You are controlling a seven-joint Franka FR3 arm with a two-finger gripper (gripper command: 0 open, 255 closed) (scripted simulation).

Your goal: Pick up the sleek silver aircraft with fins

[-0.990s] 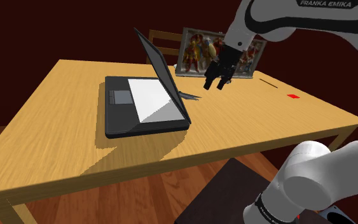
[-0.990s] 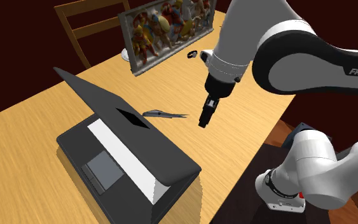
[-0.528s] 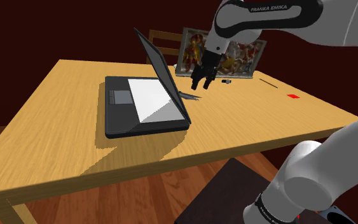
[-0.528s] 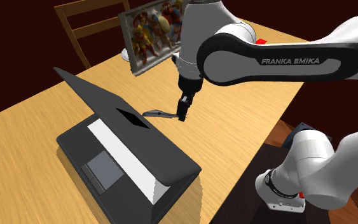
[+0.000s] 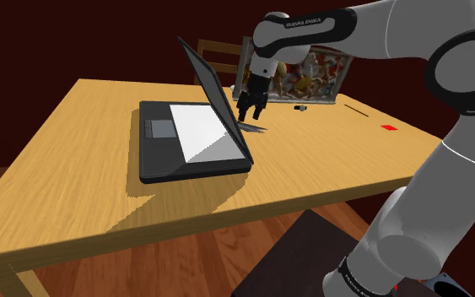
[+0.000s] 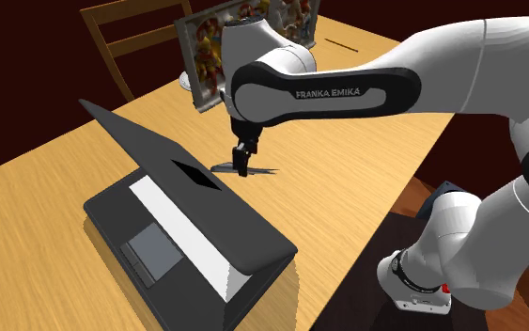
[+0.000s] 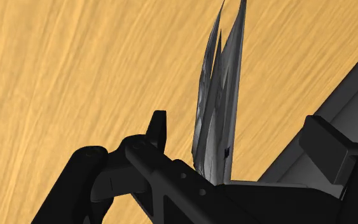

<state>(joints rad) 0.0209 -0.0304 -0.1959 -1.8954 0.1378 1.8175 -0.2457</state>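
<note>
1. The slim silver-grey aircraft with pointed fins lies flat on the light wooden table. It sits just behind the raised lid of the open dark grey laptop.
2. The all-black two-finger gripper points steeply down at the aircraft, with its tips low over the end nearest the laptop.
3. In the wrist view the fingers stand apart with the aircraft's body between them. Bare table shows between the aircraft and one finger, so the gripper holds nothing.
4. The white arm reaches out from the stand across the table. Its forearm is nearly level and its wrist bends down over the aircraft.
5. Beyond the gripper a framed picture of colourful figures stands upright near the table's far edge.
6. A wooden chair stands behind the table.
7. A small dark object and a small red square lie on the table, well apart from the aircraft.
</note>
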